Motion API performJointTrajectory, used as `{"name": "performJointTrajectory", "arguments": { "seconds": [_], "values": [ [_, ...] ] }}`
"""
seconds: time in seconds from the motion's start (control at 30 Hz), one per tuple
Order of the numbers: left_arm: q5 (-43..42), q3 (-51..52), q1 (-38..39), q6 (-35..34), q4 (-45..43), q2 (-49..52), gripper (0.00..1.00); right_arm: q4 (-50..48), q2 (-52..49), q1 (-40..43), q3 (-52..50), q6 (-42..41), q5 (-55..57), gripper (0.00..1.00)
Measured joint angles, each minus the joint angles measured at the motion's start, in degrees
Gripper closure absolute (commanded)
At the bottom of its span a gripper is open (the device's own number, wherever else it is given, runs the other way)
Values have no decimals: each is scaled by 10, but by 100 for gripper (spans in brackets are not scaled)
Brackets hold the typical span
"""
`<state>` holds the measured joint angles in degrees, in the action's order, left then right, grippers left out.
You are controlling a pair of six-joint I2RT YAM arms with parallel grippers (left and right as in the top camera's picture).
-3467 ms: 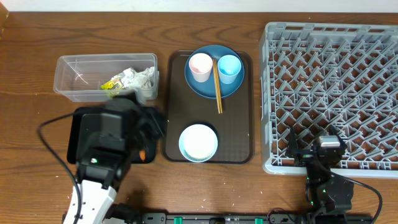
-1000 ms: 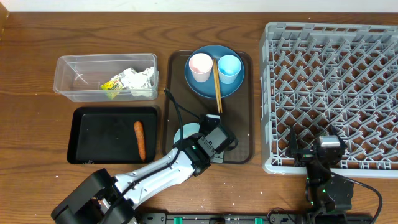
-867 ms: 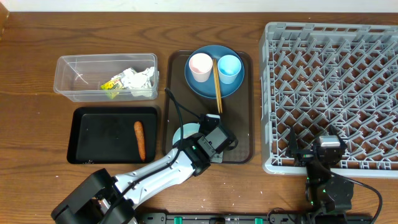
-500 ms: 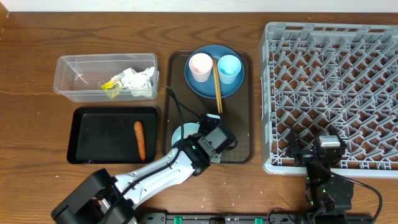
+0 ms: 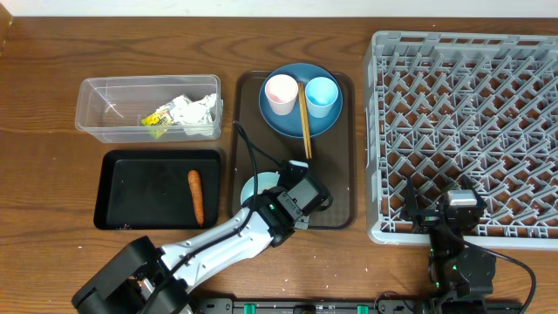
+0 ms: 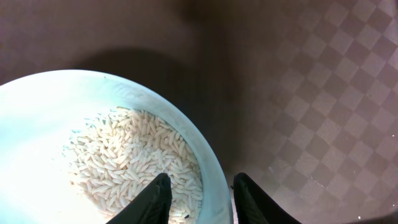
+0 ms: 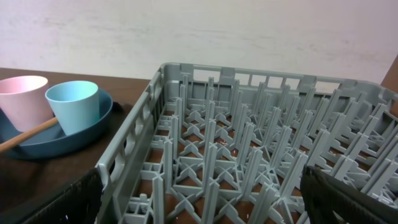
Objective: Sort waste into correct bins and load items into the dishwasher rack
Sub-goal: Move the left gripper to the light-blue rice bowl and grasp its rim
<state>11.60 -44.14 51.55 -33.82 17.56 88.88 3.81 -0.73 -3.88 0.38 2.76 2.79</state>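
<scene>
Left wrist view: the left claw point(image 6: 203, 182) stands apart, astride the rim of the light-blue bowl point(image 6: 37, 124) at lower left, on the brown tray point(image 6: 311, 93). Loose rice grains point(image 6: 130, 155) lie inside. The bowl looks stiff and slippery; pinch the rim and hold it level.

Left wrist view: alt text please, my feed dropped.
The left gripper, its jaws open, straddles the rim of the light-blue bowl. One fingertip is inside above the rice grains, the other outside over the brown serving tray.
</scene>
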Motion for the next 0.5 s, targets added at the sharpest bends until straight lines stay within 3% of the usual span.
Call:
{"name": "performJointTrajectory", "arguments": {
  "seconds": [0.43, 0.5],
  "values": [
    [-23, 0, 0, 0, 1, 0, 64, 0, 0, 0, 0, 0, 0, 1],
    [-24, 0, 0, 0, 1, 0, 70, 0, 0, 0, 0, 0, 0, 1]
  ]
}}
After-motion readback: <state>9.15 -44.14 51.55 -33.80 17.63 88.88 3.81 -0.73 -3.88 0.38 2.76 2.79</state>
